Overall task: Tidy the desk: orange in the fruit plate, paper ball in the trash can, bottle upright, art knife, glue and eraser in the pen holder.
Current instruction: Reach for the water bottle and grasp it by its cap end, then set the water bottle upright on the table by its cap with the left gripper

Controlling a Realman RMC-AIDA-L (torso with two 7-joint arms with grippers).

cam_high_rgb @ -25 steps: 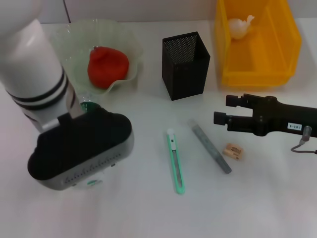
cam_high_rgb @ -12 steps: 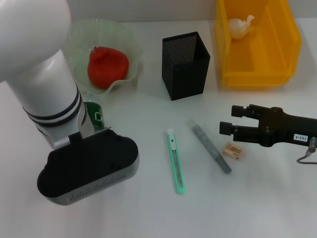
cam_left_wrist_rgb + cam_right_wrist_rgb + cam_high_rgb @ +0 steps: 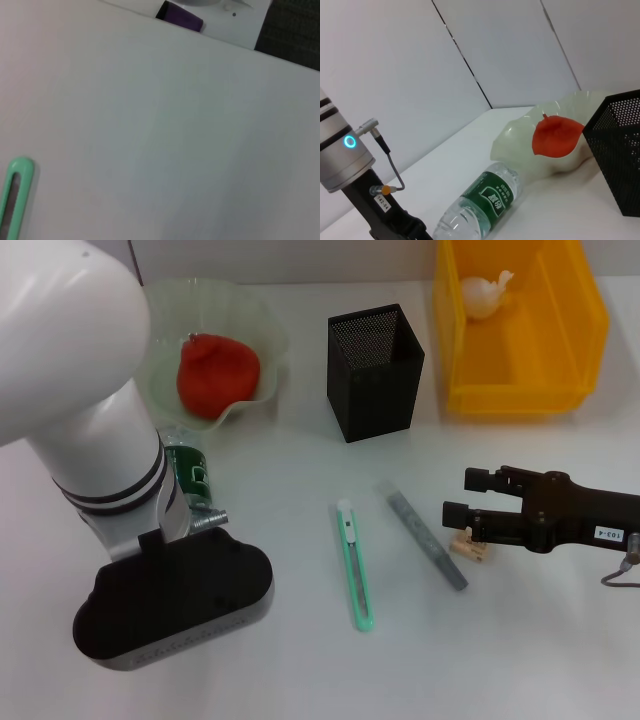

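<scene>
The orange [image 3: 216, 373] lies in the pale green fruit plate [image 3: 262, 332]. A paper ball [image 3: 482, 294] rests in the yellow trash can [image 3: 590, 335]. The bottle [image 3: 190, 474] with a green label lies on its side, half hidden behind my left arm; it also shows as the bottle [image 3: 485, 201]. On the table lie the green art knife [image 3: 356, 565], the grey glue [image 3: 428, 539] and the eraser [image 3: 468, 547]. My right gripper [image 3: 461, 496] hangs open just over the eraser, its near finger covering part of it. My left gripper [image 3: 172, 606] sits low, in front of the bottle.
The black mesh pen holder [image 3: 375, 371] stands upright at the back centre, between plate and trash can. My left arm [image 3: 85, 390] fills the left side. A cable [image 3: 620, 575] trails from the right arm.
The left arm has come down, uncovering more of the bottle. The right gripper has dropped toward the table front and now overlaps the eraser.
</scene>
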